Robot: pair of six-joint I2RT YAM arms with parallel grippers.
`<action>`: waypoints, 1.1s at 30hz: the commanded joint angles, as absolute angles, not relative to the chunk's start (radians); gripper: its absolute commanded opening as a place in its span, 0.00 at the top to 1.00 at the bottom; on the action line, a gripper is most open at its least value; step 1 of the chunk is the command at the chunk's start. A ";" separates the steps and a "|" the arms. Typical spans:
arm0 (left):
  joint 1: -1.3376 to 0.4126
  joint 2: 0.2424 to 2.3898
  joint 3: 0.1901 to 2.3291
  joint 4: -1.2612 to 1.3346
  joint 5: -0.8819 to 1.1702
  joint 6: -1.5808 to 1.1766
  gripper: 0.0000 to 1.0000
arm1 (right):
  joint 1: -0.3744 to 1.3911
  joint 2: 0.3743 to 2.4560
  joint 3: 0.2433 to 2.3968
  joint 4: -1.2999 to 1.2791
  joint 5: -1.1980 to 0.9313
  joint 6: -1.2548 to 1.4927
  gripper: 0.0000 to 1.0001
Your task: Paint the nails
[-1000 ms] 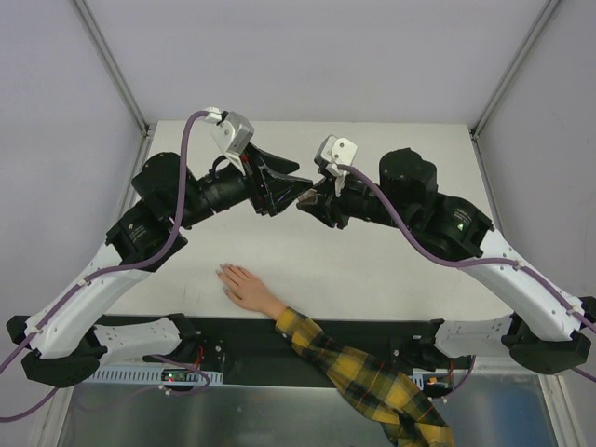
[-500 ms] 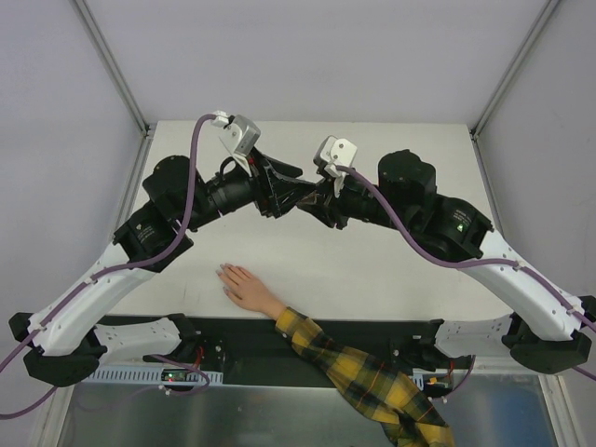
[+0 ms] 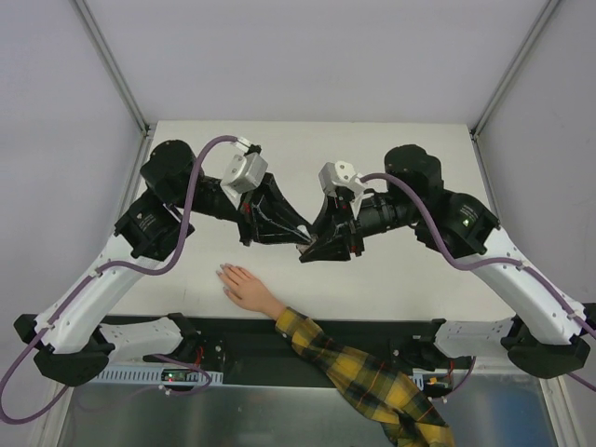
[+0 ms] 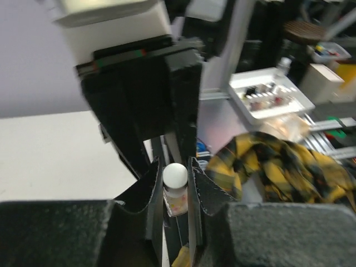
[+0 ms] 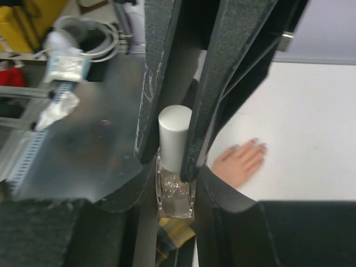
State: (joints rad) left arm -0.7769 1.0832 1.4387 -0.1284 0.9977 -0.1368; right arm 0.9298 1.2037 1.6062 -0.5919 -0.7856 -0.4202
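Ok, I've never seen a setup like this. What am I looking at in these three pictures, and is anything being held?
Two robot arms are bolted at the near edge of a white table. The wide picture looks down from above and behind them; the other two come from a camera on each wrist, showing that arm's own fingers. On the table lies a small mannequin hand in a yellow plaid sleeve, its nails pale. Above the table the arms meet: the right gripper clamps a small nail polish bottle, and the left gripper is closed around its white cap, probably to unscrew it.
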 commanded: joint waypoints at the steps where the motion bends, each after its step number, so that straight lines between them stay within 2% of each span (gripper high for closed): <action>1: -0.743 1.109 1.480 -0.169 1.405 -0.084 1.00 | 0.923 1.170 1.625 -0.437 -1.109 -0.370 1.00; 4: -0.703 1.097 1.502 -0.169 1.335 -0.103 1.00 | 0.905 1.157 1.618 -0.428 -1.083 -0.350 1.00; 5: -0.681 1.089 1.509 -0.167 1.292 -0.113 0.91 | 0.899 1.152 1.617 -0.428 -1.063 -0.350 1.00; 6: -0.677 1.080 1.512 -0.169 1.173 -0.133 0.65 | 0.897 1.149 1.615 -0.439 -1.002 -0.350 1.00; 7: -0.673 1.051 1.513 -0.169 1.099 -0.143 0.52 | 0.894 1.146 1.621 -0.454 -0.952 -0.360 1.00; 9: -0.673 1.019 1.502 -0.169 0.935 -0.176 0.39 | 0.894 1.144 1.631 -0.506 -0.794 -0.386 1.00; 10: -0.673 0.987 1.499 -0.169 0.825 -0.184 0.35 | 0.894 1.140 1.628 -0.509 -0.740 -0.387 1.00; 12: -0.675 0.956 1.480 -0.164 0.670 -0.237 0.08 | 0.899 1.135 1.618 -0.502 -0.645 -0.388 1.00; 13: -0.673 0.933 1.471 -0.154 0.569 -0.248 0.06 | 0.911 1.135 1.618 -0.502 -0.603 -0.394 1.00; 15: -0.676 0.920 1.468 -0.146 0.508 -0.297 0.07 | 0.931 1.149 1.638 -0.523 -0.479 -0.408 1.00; 17: -0.678 0.926 1.473 -0.138 0.462 -0.327 0.14 | 0.962 1.167 1.657 -0.528 -0.375 -0.420 1.00; 19: -0.692 0.937 1.473 -0.140 0.430 -0.357 0.17 | 0.989 1.177 1.664 -0.520 -0.237 -0.422 1.00; 24: -0.793 0.959 1.466 -0.140 0.223 -0.313 0.14 | 1.032 1.201 1.675 -0.482 -0.039 -0.417 1.00; 29: -0.839 1.006 1.489 -0.140 0.169 -0.302 0.19 | 1.052 1.212 1.687 -0.465 -0.006 -0.411 1.00; 33: -0.853 1.020 1.482 -0.140 0.134 -0.311 0.28 | 1.061 1.207 1.683 -0.459 0.037 -0.410 1.00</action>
State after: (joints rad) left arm -0.8326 1.0256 1.4689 -0.1715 0.2142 -0.3019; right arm 1.0489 1.2217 1.6337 -0.5262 -0.0463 -0.4088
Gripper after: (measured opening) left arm 0.763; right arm 0.284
